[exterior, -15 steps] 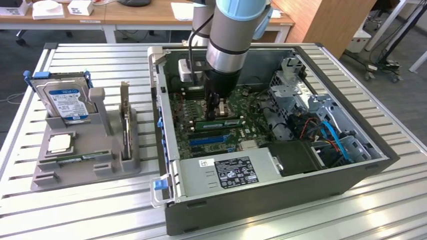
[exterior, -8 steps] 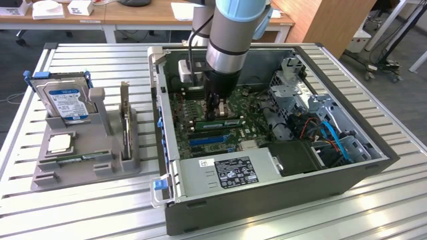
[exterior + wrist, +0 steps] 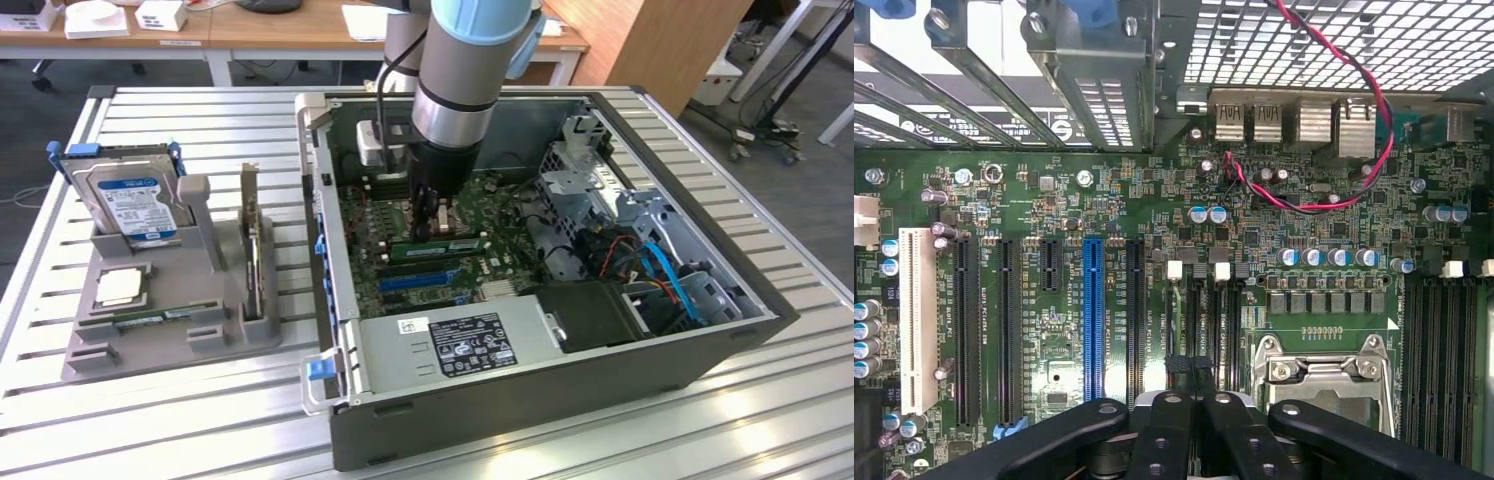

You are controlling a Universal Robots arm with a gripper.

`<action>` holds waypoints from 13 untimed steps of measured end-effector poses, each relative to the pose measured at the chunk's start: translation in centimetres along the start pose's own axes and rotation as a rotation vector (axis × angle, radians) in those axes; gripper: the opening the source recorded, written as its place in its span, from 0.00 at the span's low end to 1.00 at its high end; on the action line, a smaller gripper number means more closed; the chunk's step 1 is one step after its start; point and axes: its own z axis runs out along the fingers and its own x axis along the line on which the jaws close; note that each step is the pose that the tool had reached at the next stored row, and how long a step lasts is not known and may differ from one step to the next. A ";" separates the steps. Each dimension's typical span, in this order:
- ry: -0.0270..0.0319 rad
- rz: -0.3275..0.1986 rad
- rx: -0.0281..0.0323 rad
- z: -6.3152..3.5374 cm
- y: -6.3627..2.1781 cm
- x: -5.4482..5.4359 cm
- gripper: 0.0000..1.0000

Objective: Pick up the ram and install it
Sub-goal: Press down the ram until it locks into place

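on the exterior view's left a grey holder (image 3: 160,300) stands on the slatted table (image 3: 80,420), carrying a silver hard drive (image 3: 134,205) with a blue-white label and, beside it, a thin expansion card (image 3: 250,235) on edge. further right is the open computer case (image 3: 534,340), its power supply (image 3: 461,345) nearest the camera and the green motherboard (image 3: 400,215) behind it.

the arm reaches down into the case, and the gripper (image 3: 430,225) hangs just over the motherboard — its fingers pressed together. a narrow green stick, the ram (image 3: 434,245), lies close against the board right at the gripper's tip, seemingly in or at a memory slot. in the wrist view the finger ends (image 3: 1189,400) meet over the dark memory slots (image 3: 1199,320) beside the cpu socket (image 3: 1324,365); whether they pinch the stick's edge or merely rest on it i cannot tell.

my reading: the pick-up is done and the work stands at the seating step — the stick is at its slot. finishing calls for a straight downward press, kept square to the slot so that both ends latch; any tilt risks a half-seated stick.
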 end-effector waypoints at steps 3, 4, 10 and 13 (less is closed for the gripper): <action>-0.0002 0.000 0.0001 0.09 0.00 0.0 0.10; -0.0001 0.000 0.0000 0.11 0.00 0.0 0.10; 0.0000 0.000 0.0000 0.13 0.00 0.0 0.10; -0.0003 0.000 0.0002 0.21 -0.01 0.0 0.10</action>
